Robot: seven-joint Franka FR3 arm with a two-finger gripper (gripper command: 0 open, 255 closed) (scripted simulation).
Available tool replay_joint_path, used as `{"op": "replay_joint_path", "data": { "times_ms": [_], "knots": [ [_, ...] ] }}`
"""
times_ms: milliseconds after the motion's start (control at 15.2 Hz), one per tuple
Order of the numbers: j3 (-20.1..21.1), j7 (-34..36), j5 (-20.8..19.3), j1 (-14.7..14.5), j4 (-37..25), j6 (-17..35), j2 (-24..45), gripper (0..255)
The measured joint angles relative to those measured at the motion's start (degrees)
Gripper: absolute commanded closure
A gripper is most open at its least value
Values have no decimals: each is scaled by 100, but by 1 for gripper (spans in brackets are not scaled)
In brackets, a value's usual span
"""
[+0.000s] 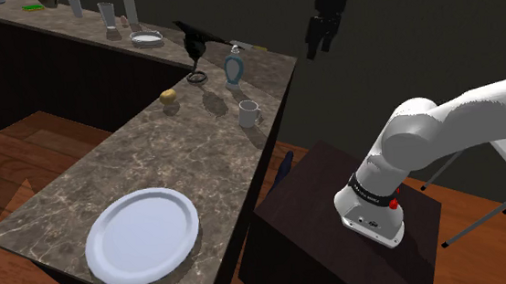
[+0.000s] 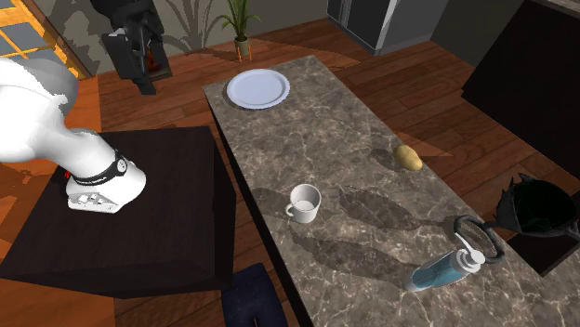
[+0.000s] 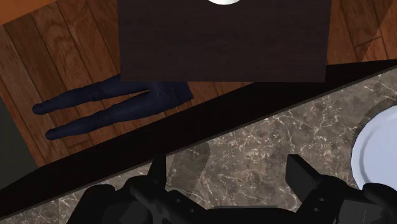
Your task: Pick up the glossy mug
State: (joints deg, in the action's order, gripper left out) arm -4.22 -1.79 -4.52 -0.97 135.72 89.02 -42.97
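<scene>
Shoulder view: white mug (image 1: 248, 112) upright on marbled counter (image 1: 71, 190), well apart at 7 o'clock below high-hanging gripper (image 1: 325, 26); fingers (image 3: 302, 175) spread, grasping nothing.

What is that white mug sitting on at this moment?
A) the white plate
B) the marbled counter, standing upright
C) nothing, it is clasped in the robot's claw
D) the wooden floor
B: the mug stands upright on the counter, well apart from the plate, and the open gripper hangs high up with nothing between its fingers.
</scene>
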Motion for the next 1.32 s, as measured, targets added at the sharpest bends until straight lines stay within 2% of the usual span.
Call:
{"op": "replay_joint_path", "data": {
  "times_ms": [132, 528, 990, 1320],
  "knots": [
    [-5, 0, -4, -2, 43, 86, 44, 0],
    [-143, -72, -84, -1, 348, 1192, 830, 0],
    [-309, -180, -126, -9, 372, 2542, 2121, 0],
    [-381, -249, -69, -37, 97, 3350, 3182, 0]
  ]
}}
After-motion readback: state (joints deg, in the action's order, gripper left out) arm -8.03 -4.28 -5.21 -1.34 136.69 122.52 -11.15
